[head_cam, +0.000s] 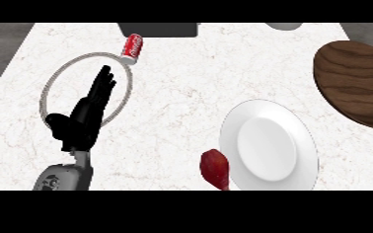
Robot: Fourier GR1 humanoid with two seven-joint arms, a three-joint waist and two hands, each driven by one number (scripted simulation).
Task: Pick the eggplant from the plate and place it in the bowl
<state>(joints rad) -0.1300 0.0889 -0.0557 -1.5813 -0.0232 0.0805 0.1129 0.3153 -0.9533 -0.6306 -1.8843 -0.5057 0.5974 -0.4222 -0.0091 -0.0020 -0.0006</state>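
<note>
Left hand (pixel 87 109) open, empty, over bowl (pixel 51 84) — eggplant (pixel 215 168) beside plate (pixel 270 140), at frame edge; right hand unseen, reach may nudge it.

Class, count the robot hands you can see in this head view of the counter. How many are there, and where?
1. The left hand is at the view's left, fingers straight, over the bowl. The right hand is not in view.
</note>
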